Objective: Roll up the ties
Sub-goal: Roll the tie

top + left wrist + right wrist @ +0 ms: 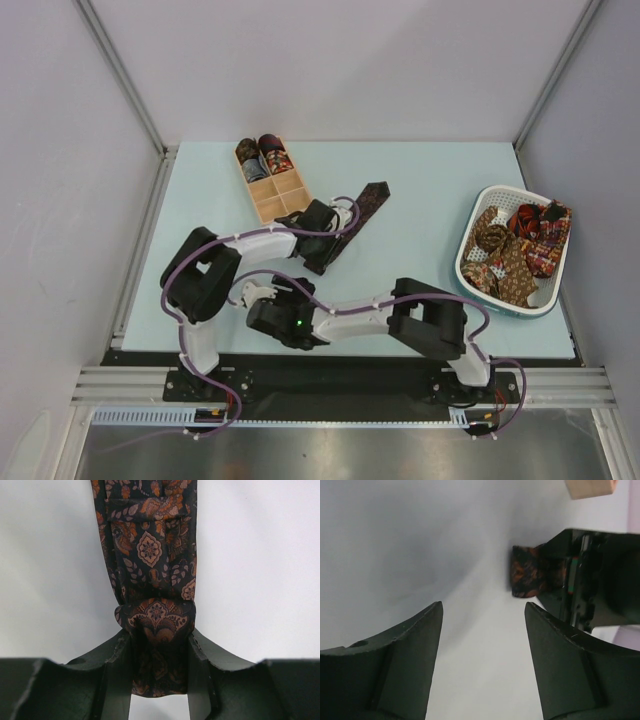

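Wooden compartment box (278,200) lies diag. on pale blue-green table (420,190), far side, left of centre; rt wrist view catches just one light-wood corner of it at top edge. White perforated plastic basket (467,262) sits at table's rt edge, well apart from box. Grey-white wall panels (340,60) on 3 sides w/ alu posts (122,75) at back corners. Alu rail (120,385) along near edge, white slotted cable duct (140,415) below it at left, sheet metal (330,450) nearest cam.

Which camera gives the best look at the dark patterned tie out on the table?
The left wrist view: the dark patterned tie fills it, its leaf pattern sharp, its folded end pinched by the left gripper. The top external view shows only a small dark strip; the right wrist view, just the folded end.
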### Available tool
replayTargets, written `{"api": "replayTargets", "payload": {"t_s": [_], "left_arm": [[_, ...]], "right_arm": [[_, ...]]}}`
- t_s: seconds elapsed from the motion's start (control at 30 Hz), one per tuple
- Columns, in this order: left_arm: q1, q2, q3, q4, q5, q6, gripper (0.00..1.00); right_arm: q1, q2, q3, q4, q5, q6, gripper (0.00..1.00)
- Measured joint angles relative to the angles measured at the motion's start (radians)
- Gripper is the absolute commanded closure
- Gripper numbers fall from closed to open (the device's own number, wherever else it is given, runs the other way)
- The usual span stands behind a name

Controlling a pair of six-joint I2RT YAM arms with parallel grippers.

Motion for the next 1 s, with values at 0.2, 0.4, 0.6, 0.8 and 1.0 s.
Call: {"api": "replayTargets", "payload": {"t_s": [0.2, 0.4, 0.6, 0.8, 1.0], "left_arm": [[0.01, 0.029, 0.053, -0.065, 0.027, -0.001, 0.57], [0.029, 0.074, 0.137, -0.163, 0.071, -0.019, 0.58], [0.036, 0.108, 0.199, -0.233, 0.092, -0.034, 0.58], [0.036, 0.136, 0.25, -0.292, 0.092, -0.037, 0.58], [0.035, 0.154, 0.284, -0.341, 0.089, -0.046, 0.58]], "right_arm": [[-0.048, 0.109, 0.132, -0.065, 0.087, -0.051, 0.3], [-0.088, 0.168, 0.155, -0.097, 0.146, -0.092, 0.29], [-0.107, 0.176, 0.156, -0.083, 0.163, -0.141, 0.28], [-0.114, 0.191, 0.16, -0.061, 0.174, -0.198, 0.29], [-0.126, 0.23, 0.188, -0.049, 0.218, -0.238, 0.31]]}}
